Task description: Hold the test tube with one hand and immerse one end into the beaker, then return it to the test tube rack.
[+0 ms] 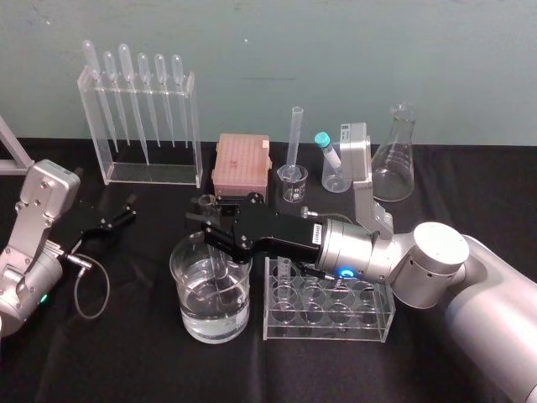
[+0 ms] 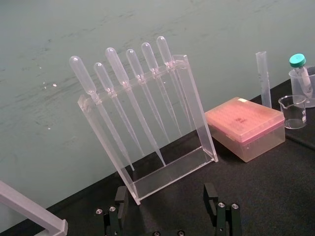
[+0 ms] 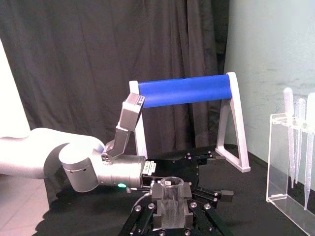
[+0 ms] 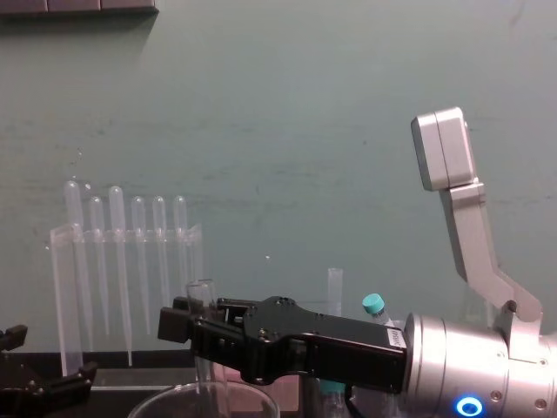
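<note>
The right gripper (image 1: 211, 225) is clamped on the upright test tube (image 4: 201, 296), whose lower end sits inside the water-filled beaker (image 1: 191, 322), just beside the test tube rack (image 1: 327, 330). The left gripper (image 1: 115, 220) rests at the left, fingers wide apart.

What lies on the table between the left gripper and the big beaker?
Only bare black cloth, seen in the head view: the left gripper is parked open beside the beaker, where the right gripper holds the test tube.
</note>
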`<move>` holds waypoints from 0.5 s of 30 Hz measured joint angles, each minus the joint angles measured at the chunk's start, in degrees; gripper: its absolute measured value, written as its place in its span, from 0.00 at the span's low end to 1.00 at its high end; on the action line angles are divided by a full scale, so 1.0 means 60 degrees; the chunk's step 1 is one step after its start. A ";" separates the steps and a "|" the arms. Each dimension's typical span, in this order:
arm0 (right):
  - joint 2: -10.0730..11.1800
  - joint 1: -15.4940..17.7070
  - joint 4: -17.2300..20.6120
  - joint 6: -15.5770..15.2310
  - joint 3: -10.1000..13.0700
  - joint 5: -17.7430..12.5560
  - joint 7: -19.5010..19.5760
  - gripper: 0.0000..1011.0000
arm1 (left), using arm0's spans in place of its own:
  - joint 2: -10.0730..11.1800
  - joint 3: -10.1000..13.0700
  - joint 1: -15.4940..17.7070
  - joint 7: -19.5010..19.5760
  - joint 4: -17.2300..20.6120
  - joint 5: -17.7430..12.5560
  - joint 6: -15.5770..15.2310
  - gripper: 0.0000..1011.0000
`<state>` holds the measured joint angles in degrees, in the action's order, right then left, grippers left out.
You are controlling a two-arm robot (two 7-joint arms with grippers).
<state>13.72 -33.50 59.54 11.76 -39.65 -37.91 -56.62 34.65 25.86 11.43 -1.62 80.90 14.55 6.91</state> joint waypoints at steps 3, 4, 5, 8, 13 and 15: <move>0.0000 0.0000 0.0000 0.0001 0.0000 0.0000 0.0000 0.22 | 0.0000 0.0000 0.0000 0.0000 0.0000 0.0000 0.0000 0.99; 0.0000 0.0000 0.0000 0.0001 0.0000 0.0000 0.0000 0.22 | 0.0000 0.0000 0.0000 0.0001 0.0000 0.0000 0.0000 0.99; 0.0000 0.0000 0.0000 0.0000 0.0000 0.0000 0.0000 0.22 | 0.0000 0.0001 0.0000 0.0000 0.0000 0.0000 0.0000 0.99; 0.0000 0.0000 0.0000 0.0000 0.0000 0.0000 0.0000 0.22 | 0.0000 0.0000 0.0000 0.0000 0.0000 0.0000 0.0000 0.99; 0.0000 0.0000 0.0000 0.0001 0.0000 0.0000 0.0000 0.22 | 0.0000 0.0000 0.0000 0.0001 0.0000 0.0000 0.0000 0.99; 0.0000 -0.0001 0.0000 0.0001 0.0000 0.0000 0.0000 0.22 | 0.0000 0.0000 0.0001 0.0000 0.0000 0.0000 0.0000 0.99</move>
<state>13.72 -33.51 59.54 11.77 -39.65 -37.91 -56.62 34.65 25.86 11.43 -1.62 80.90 14.55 6.91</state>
